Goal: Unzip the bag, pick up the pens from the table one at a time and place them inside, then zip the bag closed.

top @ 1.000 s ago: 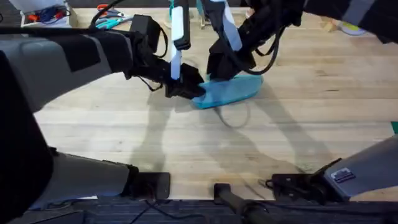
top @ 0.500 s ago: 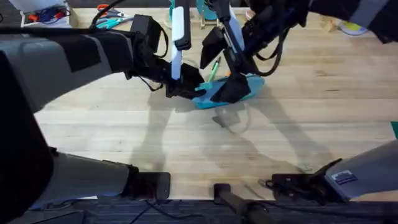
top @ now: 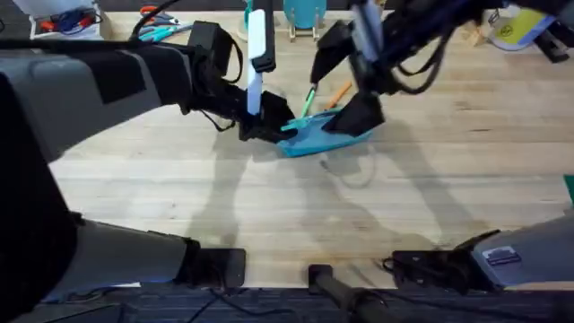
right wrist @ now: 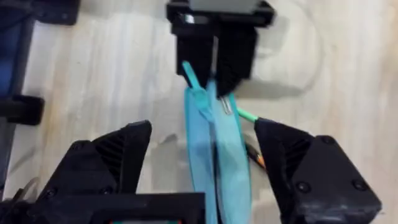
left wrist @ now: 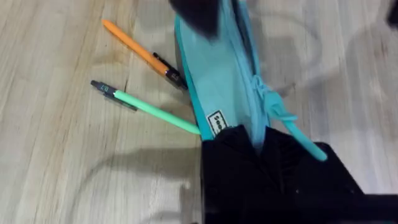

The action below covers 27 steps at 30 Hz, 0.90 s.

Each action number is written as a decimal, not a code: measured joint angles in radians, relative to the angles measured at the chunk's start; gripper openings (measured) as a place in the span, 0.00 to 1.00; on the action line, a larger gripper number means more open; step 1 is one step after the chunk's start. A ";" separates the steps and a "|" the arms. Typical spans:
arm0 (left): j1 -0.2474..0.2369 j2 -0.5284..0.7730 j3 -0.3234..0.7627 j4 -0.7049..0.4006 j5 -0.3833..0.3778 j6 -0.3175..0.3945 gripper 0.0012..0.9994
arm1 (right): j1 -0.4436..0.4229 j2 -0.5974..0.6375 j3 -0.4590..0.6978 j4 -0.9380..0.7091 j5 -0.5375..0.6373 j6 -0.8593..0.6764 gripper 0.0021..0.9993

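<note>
The light blue bag (top: 325, 133) lies mid-table. My left gripper (top: 269, 126) is shut on its left end; its black fingers (left wrist: 261, 168) pinch the fabric beside the zipper's blue cord (left wrist: 292, 124). Over the bag's right end hovers my right gripper (top: 360, 112), open, with its fingers (right wrist: 109, 165) straddling the bag (right wrist: 214, 149) without touching it. Across that view, the left gripper (right wrist: 214, 59) holds the far end. Just behind the bag on the table (top: 269, 206), the green pen (top: 309, 99) (left wrist: 149, 106) and the orange pen (top: 339, 92) (left wrist: 134, 50) lie side by side.
Orange- and teal-handled scissors (top: 157, 31) and a white tray (top: 63, 22) sit at the back left. A teal object (top: 305, 11) stands at the back middle, a yellow item (top: 511, 31) at the back right. The table's front half is bare wood.
My right gripper has travelled a short way along the bag to its right end, uncovering both pens. The left gripper has kept its hold and has not moved.
</note>
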 joint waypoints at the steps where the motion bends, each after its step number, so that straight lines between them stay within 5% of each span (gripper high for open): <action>1: 0.000 0.000 0.000 0.000 0.000 0.000 0.04 | -0.018 -0.009 0.000 0.000 -0.002 0.000 1.00; 7: 0.000 0.000 0.000 0.001 0.001 0.001 0.11 | -0.113 -0.034 0.000 -0.003 -0.049 0.000 1.00; 12: -0.004 0.000 0.000 0.003 0.018 0.000 0.89 | -0.142 -0.034 0.000 -0.007 -0.079 0.002 1.00; 13: -0.004 0.000 0.000 -0.002 0.022 -0.003 0.96 | -0.143 -0.034 0.000 -0.007 -0.083 0.003 1.00; 21: -0.004 0.000 0.000 -0.064 0.023 -0.003 0.99 | -0.143 -0.034 0.000 -0.010 -0.086 0.004 1.00; 27: -0.004 0.000 0.048 -0.209 -0.012 -0.004 1.00 | -0.143 -0.034 0.000 -0.010 -0.086 0.004 1.00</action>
